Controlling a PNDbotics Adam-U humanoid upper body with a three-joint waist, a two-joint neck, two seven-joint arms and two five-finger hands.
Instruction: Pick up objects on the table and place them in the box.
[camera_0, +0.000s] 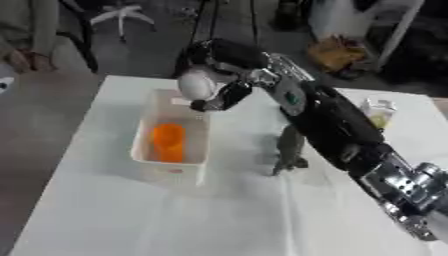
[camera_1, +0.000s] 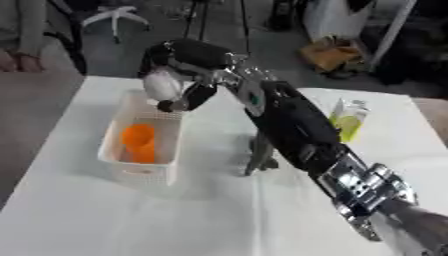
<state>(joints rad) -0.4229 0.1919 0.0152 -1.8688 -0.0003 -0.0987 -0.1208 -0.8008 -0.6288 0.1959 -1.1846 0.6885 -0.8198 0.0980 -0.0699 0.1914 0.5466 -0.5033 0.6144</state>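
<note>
Right robot hand (camera_0: 223, 75): fingers curled round a white ball (camera_0: 197, 84), above the box (camera_0: 144, 150)
Box: holds an orange thing (camera_0: 168, 141)

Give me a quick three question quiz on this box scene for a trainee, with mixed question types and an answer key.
1. True or false: the right hand holds a white object above the box.
2. What colour is the object already lying in the box? A green, B orange, C blue.
3. Fill in: near the far right edge of the table stands a white and yellow-green ____.

Key: 1 true; 2 B; 3 container.
</note>
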